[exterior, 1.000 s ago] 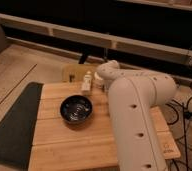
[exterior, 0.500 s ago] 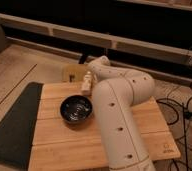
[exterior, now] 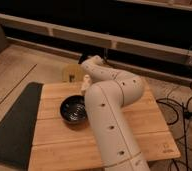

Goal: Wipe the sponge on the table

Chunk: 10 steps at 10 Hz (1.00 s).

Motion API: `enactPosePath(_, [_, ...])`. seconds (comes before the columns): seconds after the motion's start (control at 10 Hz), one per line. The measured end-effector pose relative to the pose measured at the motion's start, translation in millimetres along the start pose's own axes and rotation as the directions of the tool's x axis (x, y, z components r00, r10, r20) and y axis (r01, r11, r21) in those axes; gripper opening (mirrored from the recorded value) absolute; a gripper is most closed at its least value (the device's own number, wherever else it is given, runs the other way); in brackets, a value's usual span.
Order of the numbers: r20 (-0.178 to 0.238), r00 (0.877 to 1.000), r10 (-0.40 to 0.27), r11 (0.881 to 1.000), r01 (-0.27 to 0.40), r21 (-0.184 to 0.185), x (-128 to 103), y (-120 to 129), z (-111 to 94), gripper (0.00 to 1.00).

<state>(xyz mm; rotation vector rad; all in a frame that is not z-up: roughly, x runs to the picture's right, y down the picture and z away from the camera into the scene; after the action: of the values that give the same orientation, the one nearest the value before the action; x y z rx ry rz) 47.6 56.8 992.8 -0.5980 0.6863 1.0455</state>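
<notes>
Wooden surface [exterior: 149,125] is carrying a black bowl [exterior: 73,109] just left of the white arm [exterior: 109,115]. Pincer [exterior: 84,60] is hanging over the far edge, beyond the bowl; whether it is wide or narrow cannot be told. Whitish sponge [exterior: 70,74] is sitting just beside it at that edge.

Nothing readable in this one, tbh. The closest thing to text is a small dark mark [exterior: 165,146] near the front right corner of the light wooden slatted table [exterior: 139,120]. It might be a stamp or a logo, but it's way too tiny to make out. For reference, the gripper [exterior: 84,60] is at the end of the white robot arm [exterior: 109,115], over by the far edge of the table, and I can't read anything on it either.
</notes>
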Motion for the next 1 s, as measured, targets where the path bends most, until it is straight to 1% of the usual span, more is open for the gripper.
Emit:
enactPosePath(0.2, [0.009,1.000,-0.006,0.999,0.006,-0.044,4.6,15.9,-4.0,0.00])
enactPosePath(0.3, [0.010,1.000,0.001,0.997,-0.001,-0.074,12.0,25.0,-5.4,0.00])
enactPosePath(0.4, [0.009,1.000,0.010,0.993,-0.009,-0.118,24.3,37.5,-7.7,0.00])
enactPosePath(0.6, [0.008,1.000,0.025,0.986,-0.023,-0.163,43.2,48.7,-11.4,0.00])
enactPosePath(0.7, [-0.002,0.999,0.038,0.985,-0.038,-0.169,55.5,49.3,-12.1,0.00])
enactPosePath(0.8, [-0.007,0.999,0.048,0.984,-0.049,-0.171,62.9,47.1,-12.5,0.01])
enactPosePath(0.9, [-0.007,0.999,0.052,0.984,-0.052,-0.171,64.2,45.7,-12.7,0.07])
enactPosePath(1.0, [-0.007,0.999,0.049,0.984,-0.050,-0.170,63.7,46.7,-13.0,0.19])
